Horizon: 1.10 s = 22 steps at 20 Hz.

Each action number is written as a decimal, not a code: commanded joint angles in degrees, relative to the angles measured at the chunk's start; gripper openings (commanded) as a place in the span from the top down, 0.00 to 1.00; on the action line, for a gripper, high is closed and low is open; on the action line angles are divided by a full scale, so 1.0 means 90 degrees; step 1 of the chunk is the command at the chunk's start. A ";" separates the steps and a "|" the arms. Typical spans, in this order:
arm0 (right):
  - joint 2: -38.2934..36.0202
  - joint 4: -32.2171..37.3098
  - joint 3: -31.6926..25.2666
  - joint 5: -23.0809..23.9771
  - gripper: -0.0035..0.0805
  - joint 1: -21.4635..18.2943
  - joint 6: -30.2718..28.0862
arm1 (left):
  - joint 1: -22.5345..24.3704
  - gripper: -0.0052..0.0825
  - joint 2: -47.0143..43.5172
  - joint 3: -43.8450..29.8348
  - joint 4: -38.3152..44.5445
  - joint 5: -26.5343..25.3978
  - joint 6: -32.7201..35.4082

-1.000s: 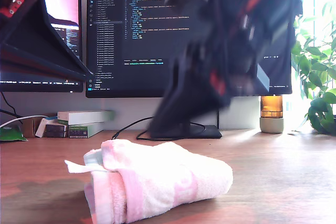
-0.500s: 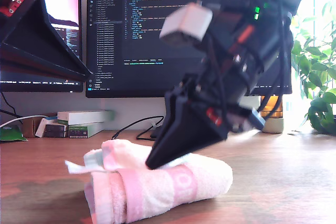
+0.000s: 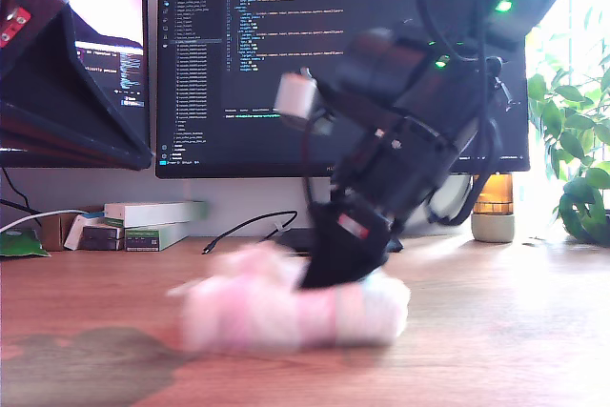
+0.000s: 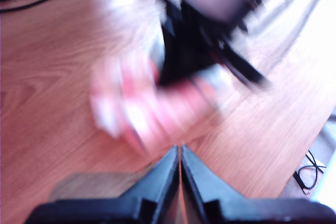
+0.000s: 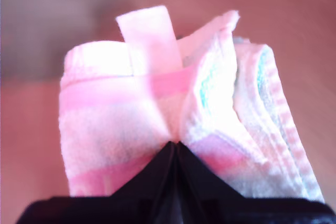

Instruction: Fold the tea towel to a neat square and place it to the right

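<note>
Monitor (image 3: 238, 73), plant (image 3: 577, 150), wooden desk (image 3: 505, 350).

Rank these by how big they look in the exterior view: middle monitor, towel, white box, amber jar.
Largest: middle monitor.
Next: towel, though it is blurred and nearest the camera, so its true size is unsure.
Last: white box and amber jar look about alike, so I won't rank them.

Motion blur smears towel (image 3: 286, 304) in exterior and first wrist views; folds unreadable there. Tips of my second gripper (image 3: 332, 278) visible in second wrist view. Text on monitor (image 3: 248, 64), 12 o'clock in exterior view, too small to read.
</note>
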 commanded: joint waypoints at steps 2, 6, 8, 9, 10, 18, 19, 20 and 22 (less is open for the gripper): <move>0.0522 -0.0520 -0.0425 0.1059 0.97 -0.0787 0.1537 | -0.0019 0.96 -0.0022 -0.0017 0.0051 -0.0007 -0.0015; 0.0508 -0.1435 -0.0432 0.2217 0.97 -0.1530 0.3354 | -0.0019 0.96 -0.0022 -0.0017 0.0034 -0.0007 0.0039; 0.0498 -0.1885 -0.0459 0.2603 0.97 -0.1787 0.3789 | -0.0019 0.96 -0.0022 -0.0017 -0.0019 -0.0007 0.0124; 0.0454 -0.2023 -0.0498 0.2703 0.97 -0.1872 0.3944 | -0.0019 0.96 -0.0022 -0.0017 -0.0063 -0.0007 0.0158; 0.0391 -0.2084 -0.0588 0.2793 0.97 -0.1911 0.4078 | -0.0019 0.96 -0.0022 -0.0017 -0.0080 -0.0007 0.0155; -0.0386 -0.2414 -0.1678 0.2977 0.97 -0.1936 0.5447 | -0.0019 0.96 -0.0022 -0.0017 -0.0080 -0.0019 0.0155; -0.0469 -0.2569 -0.1758 0.3016 0.97 -0.1936 0.5610 | -0.0017 0.96 -0.0022 -0.0017 -0.0080 -0.0032 0.0155; -0.0554 -0.2735 -0.1809 0.3014 0.97 -0.1936 0.5744 | -0.0019 0.96 -0.0022 -0.0017 -0.0080 -0.0061 0.0155; -0.0738 -0.3101 -0.1902 0.3011 0.97 -0.1933 0.5843 | -0.0019 0.96 -0.0022 -0.0017 -0.0080 -0.0090 0.0155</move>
